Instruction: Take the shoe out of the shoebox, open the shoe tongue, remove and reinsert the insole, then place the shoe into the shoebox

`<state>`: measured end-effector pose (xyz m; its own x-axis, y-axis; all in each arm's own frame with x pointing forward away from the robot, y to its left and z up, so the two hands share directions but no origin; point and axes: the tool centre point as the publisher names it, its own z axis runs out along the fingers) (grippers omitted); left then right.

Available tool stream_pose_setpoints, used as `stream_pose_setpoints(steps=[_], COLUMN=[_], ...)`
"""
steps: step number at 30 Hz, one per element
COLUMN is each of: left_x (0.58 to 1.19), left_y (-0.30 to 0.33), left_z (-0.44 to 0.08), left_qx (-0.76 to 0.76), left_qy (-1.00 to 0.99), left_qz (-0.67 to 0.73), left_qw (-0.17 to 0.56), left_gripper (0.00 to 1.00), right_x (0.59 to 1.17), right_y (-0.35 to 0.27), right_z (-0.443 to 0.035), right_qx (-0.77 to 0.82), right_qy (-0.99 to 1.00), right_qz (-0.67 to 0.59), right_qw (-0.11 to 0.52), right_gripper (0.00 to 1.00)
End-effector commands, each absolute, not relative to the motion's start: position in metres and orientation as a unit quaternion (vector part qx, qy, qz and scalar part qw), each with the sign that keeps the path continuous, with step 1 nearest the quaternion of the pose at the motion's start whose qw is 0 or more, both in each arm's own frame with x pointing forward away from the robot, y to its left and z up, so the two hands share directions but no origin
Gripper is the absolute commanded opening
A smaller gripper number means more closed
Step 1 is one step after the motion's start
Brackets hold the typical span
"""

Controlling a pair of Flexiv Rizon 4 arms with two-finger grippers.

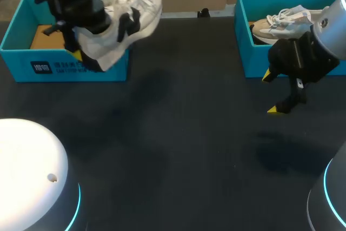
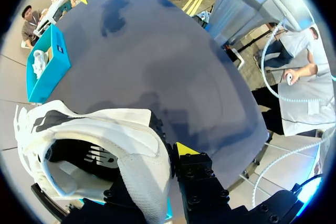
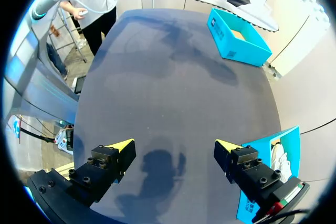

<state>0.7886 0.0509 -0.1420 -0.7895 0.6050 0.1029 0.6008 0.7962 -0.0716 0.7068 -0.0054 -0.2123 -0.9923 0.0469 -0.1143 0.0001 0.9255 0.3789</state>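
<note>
Left hand (image 1: 81,57) clamps the shoe (image 1: 127,22) by its collar, above the left box (image 1: 65,68). Right hand (image 3: 174,148) spread, empty, over the table (image 1: 178,133) beside a second box (image 1: 254,66) holding another shoe (image 1: 281,22).

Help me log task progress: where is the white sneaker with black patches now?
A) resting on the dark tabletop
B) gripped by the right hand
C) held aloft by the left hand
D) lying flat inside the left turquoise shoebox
C: the left hand is shut on the white fabric sneaker with black patches, holding it in the air above the left turquoise cardboard shoebox; the right hand is open and empty.
</note>
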Motion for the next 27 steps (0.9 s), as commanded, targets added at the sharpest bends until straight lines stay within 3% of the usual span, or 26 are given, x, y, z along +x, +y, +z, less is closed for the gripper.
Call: stream_pose_setpoints(steps=[1, 27], left_x=[0.8, 0.871], left_y=[0.071, 0.216], left_z=[-0.139, -0.136], left_qx=[-0.323, -0.259], left_qy=[-0.944, -0.964], left_qz=[0.014, -0.018], left_qw=[0.065, 0.058], left_gripper=[0.0, 0.0], right_x=[0.707, 0.707], right_y=[-0.005, -0.005], right_z=[-0.213, -0.213], right_qx=[0.012, 0.012], right_qy=[0.979, 0.979], right_qz=[0.192, 0.192], right_qw=[0.061, 0.061], right_gripper=[1.0, 1.0])
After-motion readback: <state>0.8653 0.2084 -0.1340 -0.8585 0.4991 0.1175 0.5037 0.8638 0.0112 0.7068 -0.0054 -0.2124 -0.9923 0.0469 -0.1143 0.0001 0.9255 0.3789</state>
